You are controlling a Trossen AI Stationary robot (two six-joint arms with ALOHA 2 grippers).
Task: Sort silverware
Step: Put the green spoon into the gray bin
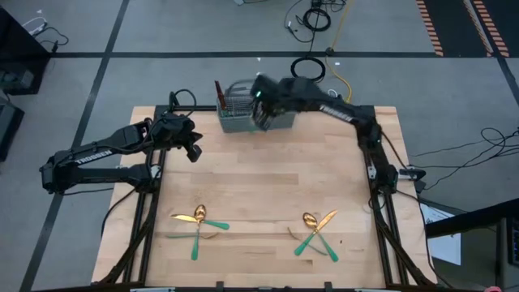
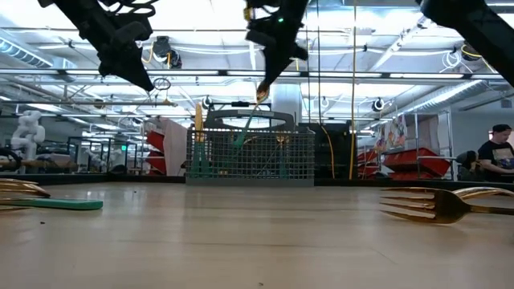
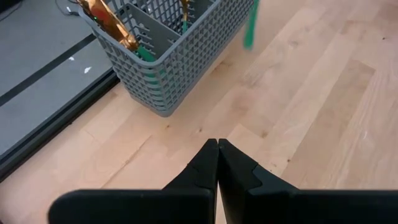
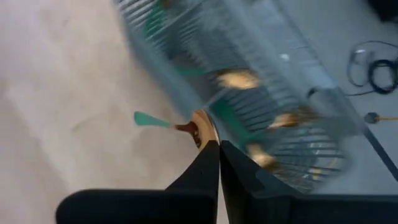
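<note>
- The grey wire-mesh caddy basket (image 1: 243, 113) stands at the far edge of the light wooden tabletop (image 1: 268, 186), about midway along that edge.
- The right tool (image 1: 261, 115) hangs above the basket's front side, its two dark fingers (image 4: 208, 165) pinched closed on a piece of silverware (image 4: 180, 126) with a gold head and a slim teal-green handle.
- In the low view that held piece (image 2: 250, 120) slants down from the right tool (image 2: 265, 87) toward the basket (image 2: 250, 156), the teal handle lowest, its end lower than the basket's top.
- Whether the held piece is a spoon, fork or knife cannot be told.
- Several gold-and-teal pieces already stand in the basket's compartments (image 3: 112, 22).
- The left tool (image 1: 193, 150) hovers over the far-left part of the tabletop, beside the basket and apart from it; its fingers (image 3: 205, 171) are pressed together with nothing between them.
- Near the front edge, toward the left, a small crossed group of gold-headed, teal-handled spoons and other pieces (image 1: 199, 223) lies flat on the tabletop.
- Toward the front right lies a second crossed group (image 1: 316, 231), with a gold spoon bowl and other pieces.
- In the low view a gold fork head (image 2: 426, 205) lies at the right and a teal handle (image 2: 56, 204) at the left.
- A person (image 2: 496, 156) shows in the room behind the tabletop.
</note>
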